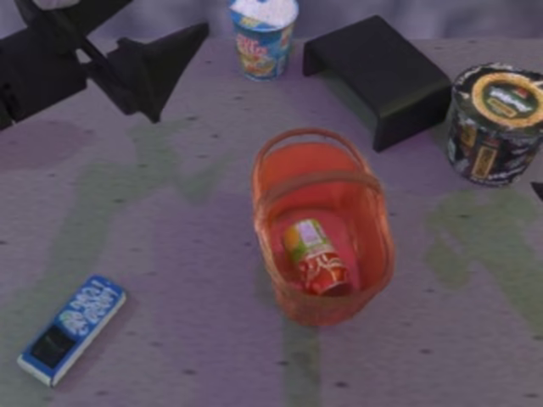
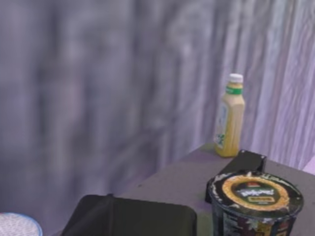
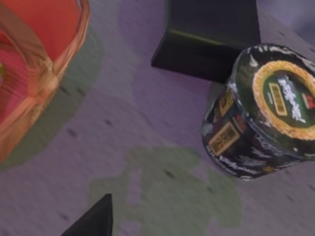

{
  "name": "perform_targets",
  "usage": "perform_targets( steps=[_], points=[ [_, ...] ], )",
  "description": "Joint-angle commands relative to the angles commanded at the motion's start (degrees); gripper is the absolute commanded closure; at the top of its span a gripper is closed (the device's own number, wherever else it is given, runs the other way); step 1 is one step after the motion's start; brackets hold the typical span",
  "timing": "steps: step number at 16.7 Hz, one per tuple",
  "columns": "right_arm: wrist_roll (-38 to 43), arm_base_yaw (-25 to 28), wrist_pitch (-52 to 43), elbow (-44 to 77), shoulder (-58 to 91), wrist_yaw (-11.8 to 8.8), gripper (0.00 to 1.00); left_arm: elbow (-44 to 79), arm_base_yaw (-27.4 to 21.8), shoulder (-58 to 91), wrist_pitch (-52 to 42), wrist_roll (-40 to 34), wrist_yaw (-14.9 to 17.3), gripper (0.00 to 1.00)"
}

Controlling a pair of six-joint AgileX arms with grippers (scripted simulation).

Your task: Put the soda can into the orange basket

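The soda can (image 1: 316, 256) lies on its side inside the orange basket (image 1: 373, 208), red band toward the near end and green part toward the middle. The basket stands at the table's centre with its two thin handles arched over it; its rim (image 3: 47, 73) also shows in the right wrist view. My left gripper (image 1: 180, 72) hovers open and empty at the back left, well clear of the basket. Only a dark sliver of my right gripper (image 1: 538, 191) shows, at the table's right edge.
A blue-and-white noodle cup (image 1: 264, 34) stands at the back. A black box (image 1: 377, 76) sits behind the basket and a black-and-gold tub (image 1: 495, 123) at the right. A blue flat pack (image 1: 74, 328) lies front left. A yellow bottle (image 2: 229, 118) stands beyond the tub.
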Motion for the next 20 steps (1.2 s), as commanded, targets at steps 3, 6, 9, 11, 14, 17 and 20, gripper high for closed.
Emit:
perform_targets(
  steps=[3, 6, 9, 11, 14, 17, 20],
  points=[
    [-8.6, 5.7, -12.8, 19.3, 19.5, 0.2, 0.00, -7.8, 2.8, -19.5, -7.4, 0.0, -10.1, 0.00],
    [-16.6, 11.0, -24.8, 38.0, 38.2, 0.5, 0.00, -16.5, 5.4, -38.3, -15.0, 0.7, -20.2, 0.00],
    [-23.6, 15.5, -35.7, 55.4, 55.4, 0.8, 0.00, -25.6, 7.6, -55.0, -22.7, 1.7, -29.4, 0.00],
    [-27.5, 17.9, -41.8, 65.0, 65.1, 1.0, 0.00, -31.5, 8.8, -64.2, -27.6, 2.5, -34.6, 0.00],
    [-31.6, 20.6, -48.8, 75.4, 75.6, 1.2, 0.00, -39.1, 10.0, -74.6, -34.0, 3.5, -40.7, 0.00],
    [-33.7, 21.9, -52.6, 80.5, 80.8, 1.3, 0.00, -43.7, 10.6, -80.0, -37.8, 4.2, -44.0, 0.00],
    [-33.9, 22.0, -53.0, 81.0, 81.4, 1.3, 0.00, -44.2, 10.7, -80.5, -38.3, 4.2, -44.4, 0.00]
  ],
)
